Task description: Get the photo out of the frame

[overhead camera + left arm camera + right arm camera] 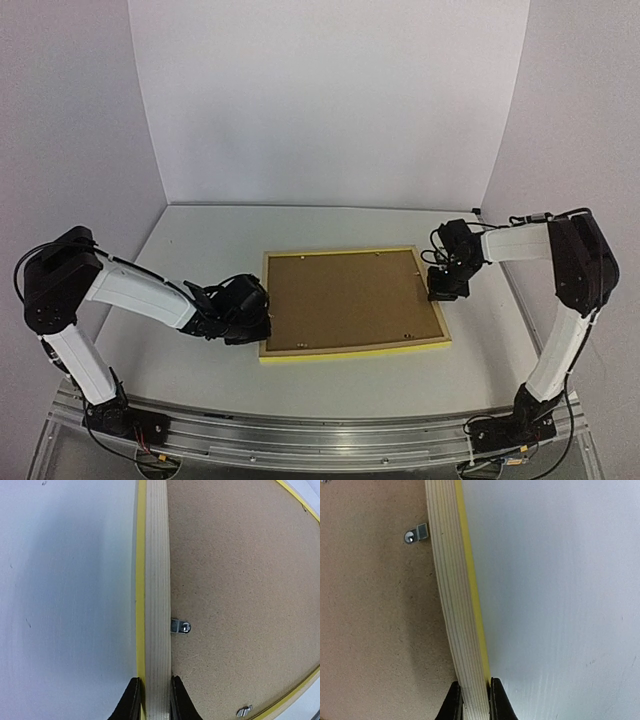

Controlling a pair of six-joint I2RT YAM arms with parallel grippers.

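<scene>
Two pinches on the frame [350,350], face down on the table [200,250], brown backing board [345,295] up: left gripper [152,702] clenched on its left rail, right gripper [472,700] on its right rail. Clear only from the wrists (close up): grained wood edge, small metal clips [181,626].

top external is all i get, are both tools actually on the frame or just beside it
Observer: Left wrist view shows the left tool straddling the left rail of the frame, a finger touching each side.
Operator: and the right one
Observer: Same; the right tool pinches the right rail.
Operator: any clips on the back
Observer: Yes, a metal clip reaches from the left rail over the backing board; a second clip does so on the right.
</scene>
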